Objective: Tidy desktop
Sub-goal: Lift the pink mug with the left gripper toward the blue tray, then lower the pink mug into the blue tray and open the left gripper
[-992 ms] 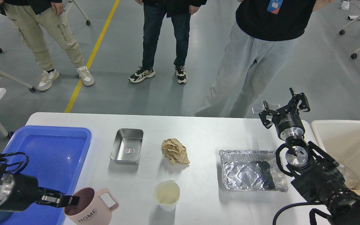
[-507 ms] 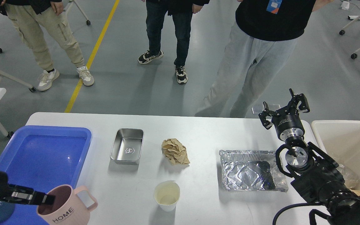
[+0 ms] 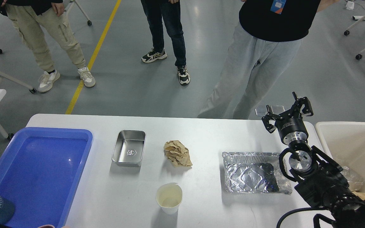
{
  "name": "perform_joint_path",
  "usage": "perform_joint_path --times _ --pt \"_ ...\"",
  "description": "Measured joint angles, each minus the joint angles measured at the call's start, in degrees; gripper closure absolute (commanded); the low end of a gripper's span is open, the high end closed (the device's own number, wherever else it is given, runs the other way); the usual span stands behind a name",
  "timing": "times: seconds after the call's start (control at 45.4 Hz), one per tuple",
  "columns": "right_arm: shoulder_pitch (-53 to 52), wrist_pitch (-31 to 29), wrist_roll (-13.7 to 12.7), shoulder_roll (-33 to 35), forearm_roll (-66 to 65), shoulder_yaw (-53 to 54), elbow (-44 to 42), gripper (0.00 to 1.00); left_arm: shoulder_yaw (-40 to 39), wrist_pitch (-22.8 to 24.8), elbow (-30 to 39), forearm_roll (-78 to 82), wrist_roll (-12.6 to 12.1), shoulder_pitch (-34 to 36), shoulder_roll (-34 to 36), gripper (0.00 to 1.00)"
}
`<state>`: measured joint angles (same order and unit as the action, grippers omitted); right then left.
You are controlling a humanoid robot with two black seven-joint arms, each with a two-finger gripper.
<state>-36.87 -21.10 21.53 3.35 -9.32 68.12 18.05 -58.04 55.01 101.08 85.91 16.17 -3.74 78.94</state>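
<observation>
Three containers: steel tin (image 3: 128,148), foil tray (image 3: 255,172), paper cup (image 3: 169,198) empty | right gripper (image 3: 287,112) jaws spread

Bright, even overhead light fills the head view, and the desktop (image 3: 208,202) reads near-white with only soft, short shadows beside the paper cup (image 3: 169,198), the crumpled paper (image 3: 177,153) and the steel tin (image 3: 129,148). Glare shows as small white spots on the blue tray (image 3: 40,167), a crinkled sparkle across the foil tray (image 3: 253,172), and broad pale reflections on the grey floor (image 3: 122,85). Focus is sharp throughout, though the people's legs lean outward toward the upper edges from wide-lens distortion.
</observation>
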Motion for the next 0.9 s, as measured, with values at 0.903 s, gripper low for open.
perform_joint_path --times 0.903 --pt "0.02 0.00 0.00 -0.46 0.00 -0.18 0.41 0.00 -20.63 0.00 -0.09 -12.64 2.73 -0.60 12.07 0.93"
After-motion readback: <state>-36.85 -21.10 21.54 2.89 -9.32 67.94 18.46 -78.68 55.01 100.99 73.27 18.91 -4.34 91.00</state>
